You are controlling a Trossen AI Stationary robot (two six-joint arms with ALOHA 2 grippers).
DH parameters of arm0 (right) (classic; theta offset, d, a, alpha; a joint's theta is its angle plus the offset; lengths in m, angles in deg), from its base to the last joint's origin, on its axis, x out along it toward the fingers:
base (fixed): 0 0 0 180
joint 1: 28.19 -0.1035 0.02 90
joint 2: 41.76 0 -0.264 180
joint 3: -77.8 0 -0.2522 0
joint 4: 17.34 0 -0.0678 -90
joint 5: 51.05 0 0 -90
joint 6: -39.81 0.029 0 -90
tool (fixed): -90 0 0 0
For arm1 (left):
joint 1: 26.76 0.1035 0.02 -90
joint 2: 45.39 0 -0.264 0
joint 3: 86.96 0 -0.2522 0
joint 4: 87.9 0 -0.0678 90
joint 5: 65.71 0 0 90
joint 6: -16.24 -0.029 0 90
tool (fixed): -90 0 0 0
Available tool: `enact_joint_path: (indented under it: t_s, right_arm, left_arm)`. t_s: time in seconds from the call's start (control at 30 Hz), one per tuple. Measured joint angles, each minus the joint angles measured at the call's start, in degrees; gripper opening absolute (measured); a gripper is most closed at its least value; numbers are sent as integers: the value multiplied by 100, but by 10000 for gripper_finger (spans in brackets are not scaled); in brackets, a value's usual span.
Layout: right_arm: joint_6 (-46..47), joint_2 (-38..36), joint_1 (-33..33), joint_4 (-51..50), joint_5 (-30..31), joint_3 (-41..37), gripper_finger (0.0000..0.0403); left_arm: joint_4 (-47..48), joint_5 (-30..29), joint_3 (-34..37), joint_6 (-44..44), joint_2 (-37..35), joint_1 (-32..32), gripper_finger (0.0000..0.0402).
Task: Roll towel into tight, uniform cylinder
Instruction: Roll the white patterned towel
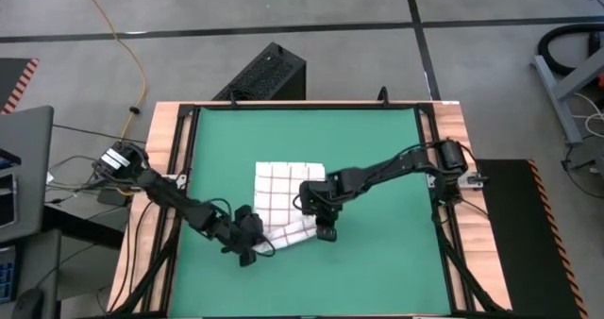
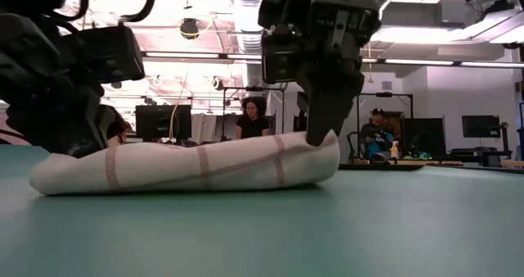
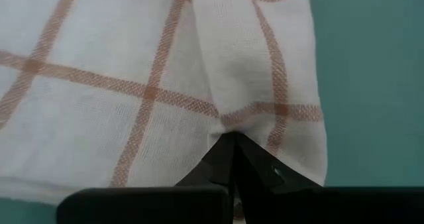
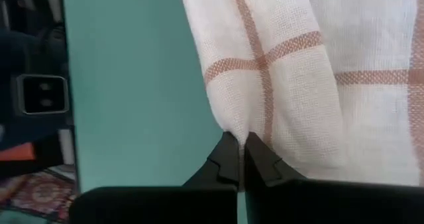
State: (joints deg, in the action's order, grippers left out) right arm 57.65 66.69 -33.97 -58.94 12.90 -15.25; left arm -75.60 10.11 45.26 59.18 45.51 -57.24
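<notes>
On the smooth green mat [image 1: 377, 168], both tools pinch the woven, grid-lined towel's [image 1: 283, 192] rolled edge; left tool [image 1: 247, 253], right tool [image 1: 326, 232].

Around the green mat: table, cables, lab room

A green mat [image 1: 377, 159] covers a wooden-edged table [image 1: 165, 140]; a black perforated box [image 1: 264, 74] sits on the floor beyond it, a yellow cable [image 1: 127, 55] trails nearby, and people sit at monitors [image 2: 160, 121] in the room behind.

Bright overhead ceiling lights, soft shadows, background perhaps slightly blurred
</notes>
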Motion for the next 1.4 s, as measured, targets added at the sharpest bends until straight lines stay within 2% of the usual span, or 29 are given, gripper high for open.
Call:
enact_joint_path:
  t_s: [0.17, 0.37, 0.53, 0.87, 1.13, 1.27, 1.4]
  right_arm:
    - [543, -4, 246, -185, -124, 15, 12]
    - [1178, -9, 481, 68, -108, 17, 11]
    - [1400, 90, 578, -387, 397, 15, 11]
    - [1895, 367, 685, -172, 892, 30, 11]
    - [2170, 292, 732, 67, 693, 17, 11]
    - [2181, 280, 764, 80, 219, 15, 11]
    - [2183, 261, 766, 323, 83, 17, 11]
  left_arm:
    - [-33, 444, -7, -28, -4, 181, 0]
    - [-233, 707, 2, -29, 9, 204, 0]
    - [-289, 707, 2, 22, 13, 206, 0]
    - [-329, 1041, 2, 180, 13, 219, 0]
    - [-359, 1300, 2, 188, 9, 258, 0]
    - [-360, 1336, 2, 170, 9, 277, 0]
    - [-360, 1417, 2, 126, 9, 288, 0]
